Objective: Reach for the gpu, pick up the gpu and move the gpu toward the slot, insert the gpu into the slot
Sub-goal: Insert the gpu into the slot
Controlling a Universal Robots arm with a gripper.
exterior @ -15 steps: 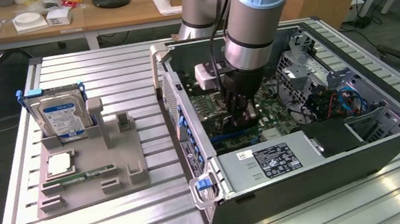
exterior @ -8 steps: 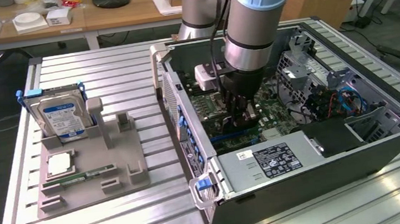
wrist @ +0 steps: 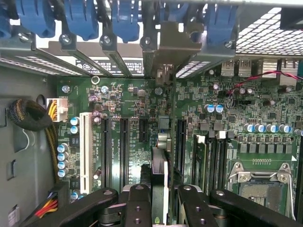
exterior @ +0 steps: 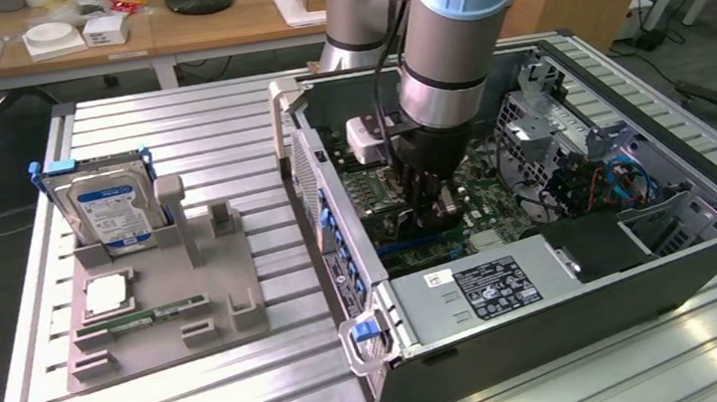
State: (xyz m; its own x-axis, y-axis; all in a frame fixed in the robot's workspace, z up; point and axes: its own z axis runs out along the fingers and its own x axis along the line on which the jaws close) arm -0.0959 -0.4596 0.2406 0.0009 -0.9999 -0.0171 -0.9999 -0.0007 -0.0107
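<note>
My gripper is shut on the gpu, which I see edge-on as a thin upright card between the two black fingers. Its silvery end bracket stands against the rear wall of the case, among the blue card latches. The card runs along the green motherboard between two long black connector strips. The slot beneath it is hidden by the card's own edge, so I cannot tell whether it is seated. In the exterior view the gripper reaches low inside the open computer case.
The square silver CPU socket, a white connector strip and a sleeved cable bundle flank the card. Outside the case, a grey fixture holds a blue-labelled hard drive, a memory stick and a chip.
</note>
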